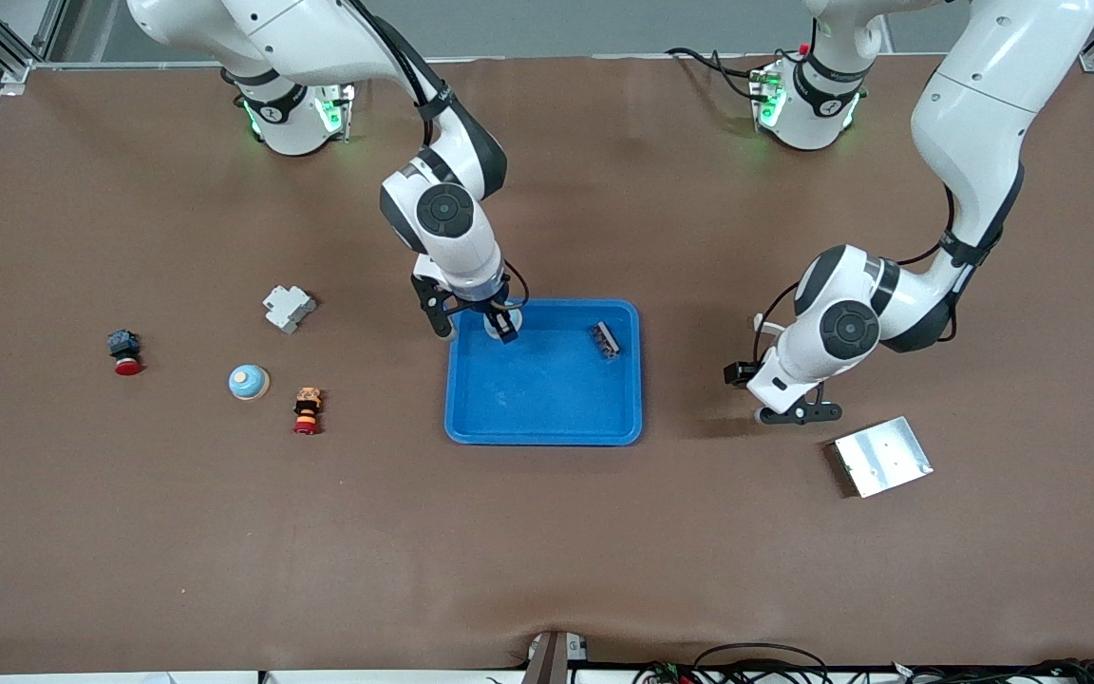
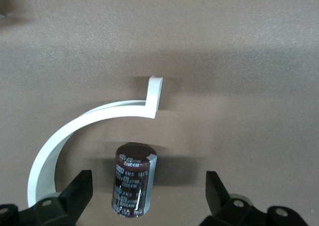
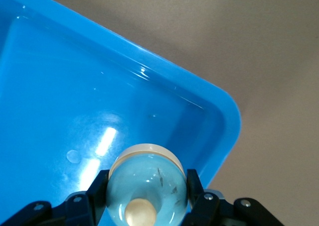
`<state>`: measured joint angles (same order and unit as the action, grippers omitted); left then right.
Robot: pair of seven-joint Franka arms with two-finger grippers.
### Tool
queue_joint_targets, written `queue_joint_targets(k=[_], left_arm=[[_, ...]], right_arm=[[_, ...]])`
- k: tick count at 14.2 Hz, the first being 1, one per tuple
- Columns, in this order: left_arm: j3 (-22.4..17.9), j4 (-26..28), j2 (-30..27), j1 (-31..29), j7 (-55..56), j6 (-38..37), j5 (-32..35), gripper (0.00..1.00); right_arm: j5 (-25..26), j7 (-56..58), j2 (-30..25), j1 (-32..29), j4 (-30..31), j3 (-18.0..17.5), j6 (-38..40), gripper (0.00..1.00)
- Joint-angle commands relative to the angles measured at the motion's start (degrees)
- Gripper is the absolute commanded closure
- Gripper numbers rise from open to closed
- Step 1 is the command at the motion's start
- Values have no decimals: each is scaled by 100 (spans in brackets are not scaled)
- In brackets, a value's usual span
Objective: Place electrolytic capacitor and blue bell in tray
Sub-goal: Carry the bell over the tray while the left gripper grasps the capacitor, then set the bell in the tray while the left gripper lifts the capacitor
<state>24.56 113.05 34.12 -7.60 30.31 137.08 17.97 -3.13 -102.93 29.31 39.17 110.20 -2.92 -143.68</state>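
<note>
Two end effectors: right point(image 3: 145, 193) grips blue bell point(image 3: 147, 188) over tray point(image 1: 623, 418); left point(image 2: 147, 198) wide around capacitor point(image 2: 133, 180)

A silver plate point(image 1: 882, 457), grey block point(image 1: 288, 308), two red-capped buttons point(image 1: 124, 351) point(image 1: 307, 409) lie on the table point(image 1: 547, 532).

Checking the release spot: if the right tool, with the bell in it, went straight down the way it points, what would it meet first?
Most likely the floor of the blue tray, near a corner. The right tool, shut on the blue bell, hangs just inside the rim; height above the floor is unclear.
</note>
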Motion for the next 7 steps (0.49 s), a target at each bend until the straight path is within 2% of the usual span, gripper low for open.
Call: queue_joint_targets(k=[1,2,4,6,7], left_arm=[[49,68,-11,-66,-42,91,119,0],[49,68,-11,-66,-34,91,119,0],[49,68,-11,-66,-42,91,119,21],[49,68,-2,-75,-51,91,119,34],[40,68,7,-75,-51,91,119,45]], right_arm=[[67,-236,442,82,-542,99,95,100],[75,-237,548,82,-648,116,95,100],[224,-245,724,82,-789,160,95,100],[251,-245,812,82,-877,187,95,100],[260,-245,821,82,-877,187,95,100]])
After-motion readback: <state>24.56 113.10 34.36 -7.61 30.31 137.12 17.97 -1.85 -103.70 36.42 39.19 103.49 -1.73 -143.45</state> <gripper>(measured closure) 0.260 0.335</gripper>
